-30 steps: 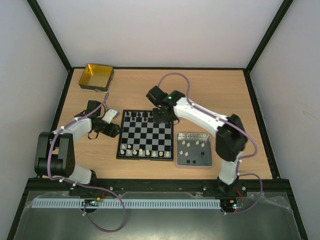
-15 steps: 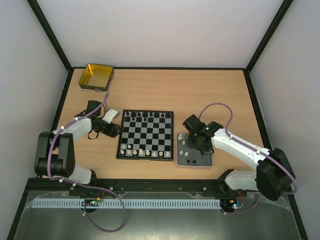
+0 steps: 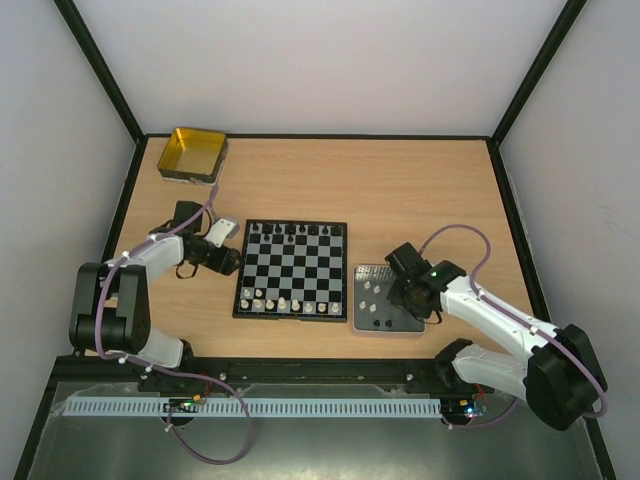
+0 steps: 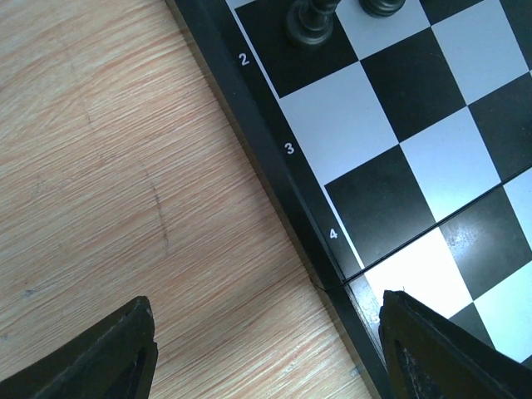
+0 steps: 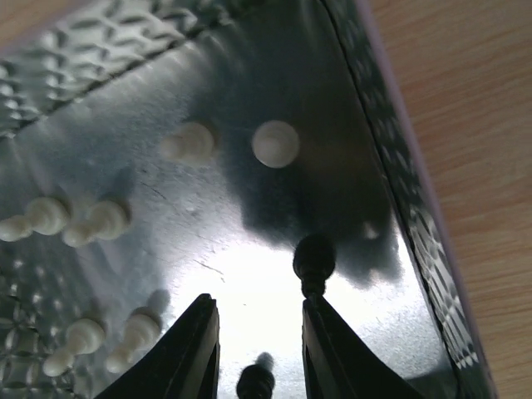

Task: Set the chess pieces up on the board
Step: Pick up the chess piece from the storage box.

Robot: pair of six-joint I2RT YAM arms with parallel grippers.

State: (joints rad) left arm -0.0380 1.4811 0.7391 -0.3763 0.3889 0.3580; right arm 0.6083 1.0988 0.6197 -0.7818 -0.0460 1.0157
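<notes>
One yellow square metal tin (image 3: pixel 193 153) is seen well beyond and to the left of the left gripper (image 4: pixel 264 332), apart from everything else on the light wooden tabletop (image 3: pixel 420 190). One small chequered black-and-white chessboard with a dark border (image 3: pixel 293 270) lies just right of that gripper. Its numbered edge is straddled by the two fingers (image 4: pixel 116 357), one over bare wood and the other over the squares. Two black chess pieces (image 4: pixel 312 21) are counted ahead of these fingers in the wrist view, upright on the board. From overhead, a row of black ones is shown along the far edge and a row of white chess pieces (image 3: pixel 285 303) along the near edge, too small to be counted surely. The left fingers are spread wide, and nothing is held or touched.

One grey embossed metal tray (image 5: pixel 399 191) lies just right of the board and is overhung by the right gripper (image 5: pixel 256 320). Six white pieces and three black ones are counted in it. The white ones are ahead and to the left of the fingers (image 5: pixel 187 357). One black piece stands just at the tip of the right-hand finger, and contact cannot be made out. Another is framed between the two fingers without being touched. These fingers are parted only narrowly, and nothing is gripped.
</notes>
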